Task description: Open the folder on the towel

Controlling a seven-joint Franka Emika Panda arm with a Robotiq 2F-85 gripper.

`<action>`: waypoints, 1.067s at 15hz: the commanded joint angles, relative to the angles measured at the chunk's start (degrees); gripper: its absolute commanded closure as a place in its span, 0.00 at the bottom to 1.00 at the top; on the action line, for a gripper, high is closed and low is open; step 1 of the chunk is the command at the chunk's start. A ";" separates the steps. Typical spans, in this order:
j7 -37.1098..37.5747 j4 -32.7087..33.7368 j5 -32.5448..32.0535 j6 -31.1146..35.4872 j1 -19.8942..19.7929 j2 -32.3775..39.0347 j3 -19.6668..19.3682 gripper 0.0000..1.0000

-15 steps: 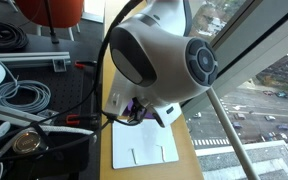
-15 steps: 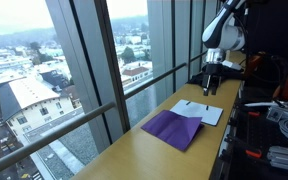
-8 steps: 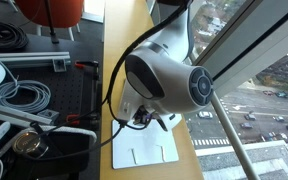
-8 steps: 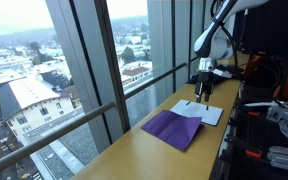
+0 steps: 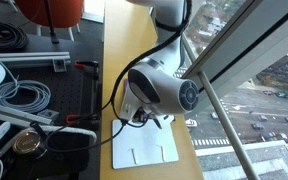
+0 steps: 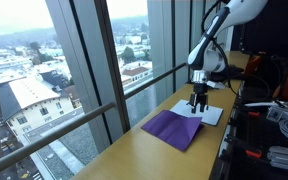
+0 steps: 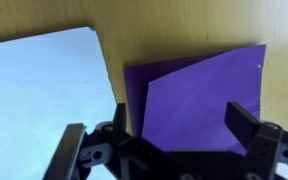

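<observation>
The purple folder (image 6: 174,128) lies partly open on the wooden ledge (image 6: 134,155), its near edge close beside a flat white rectangle (image 6: 208,112). In the wrist view the folder (image 7: 199,90) fills the lower right and the white rectangle (image 7: 44,95) the left. My gripper (image 7: 159,140) is open and empty, with its two black fingers wide apart above the folder's edge. In an exterior view the gripper (image 6: 198,103) points down, just over where folder and white rectangle lie side by side. In the exterior view of the arm's large wrist (image 5: 159,85), the arm hides the folder.
The white rectangle with two short slits (image 5: 144,148) lies on the ledge (image 5: 119,50). Large window panes (image 6: 84,70) and a metal rail (image 5: 234,140) run along one side. Cables and equipment (image 5: 24,95) crowd the other side, as do more cables (image 6: 279,110).
The arm has come down and moved along the ledge from behind the white rectangle toward the folder. The gripper now hangs low over the folder's edge.
</observation>
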 commanded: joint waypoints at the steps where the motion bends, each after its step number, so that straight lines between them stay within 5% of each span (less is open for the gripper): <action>1: 1.22 1.99 -0.69 1.82 -1.77 3.25 2.36 0.00; 11: 1.44 2.94 -0.06 2.93 -4.05 5.98 4.90 0.00; 13: 1.34 2.92 0.15 3.13 -4.54 6.02 5.32 0.26; 16: 1.24 2.82 0.28 3.63 -5.22 6.21 5.91 0.49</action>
